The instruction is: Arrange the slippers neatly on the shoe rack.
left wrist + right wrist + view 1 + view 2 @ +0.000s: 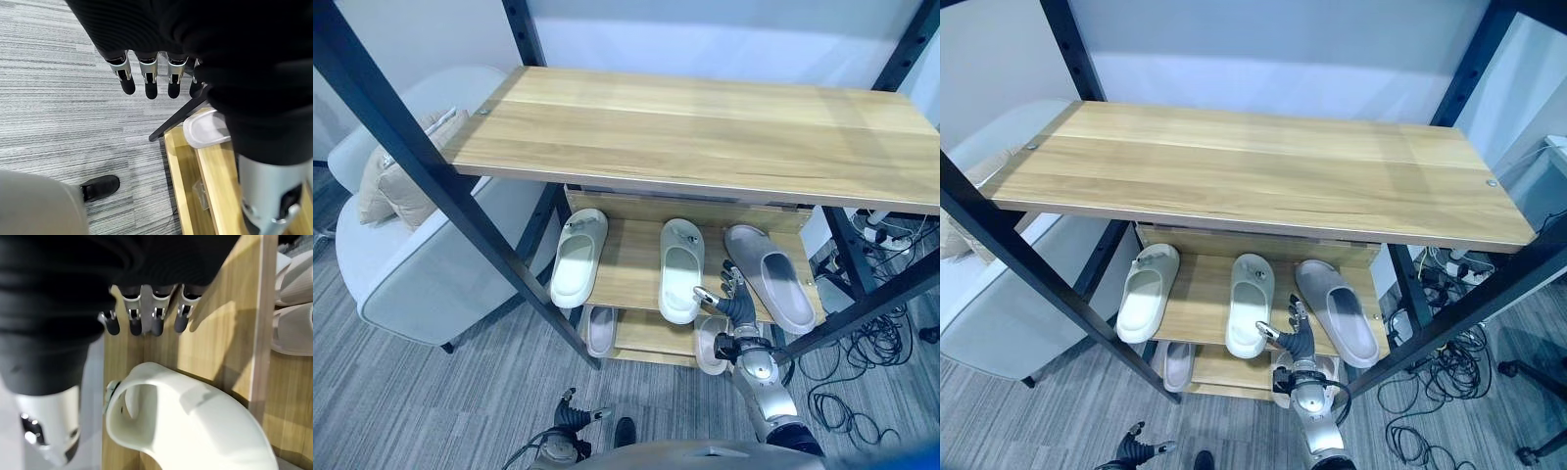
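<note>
Three slippers lie side by side on the shoe rack's upper shelf [626, 284]: a pale one [578, 257] on the left, a white one [680, 269] in the middle, a grey one [770, 276] on the right. Three more slippers [600, 330] [710, 345] sit on the lower shelf. My right hand [736, 302] is open, fingers straight, just off the heel of the white slipper [190, 426], between it and the grey one, holding nothing. My left hand [570, 416] hangs low over the carpet in front of the rack, its fingers [149, 81] straight and empty.
A wide wooden top [705, 127] on a black metal frame [460, 206] overhangs the rack. A pale armchair [411, 274] with a cushion [401, 181] stands to the left. Loose cables [862, 362] lie on the floor to the right.
</note>
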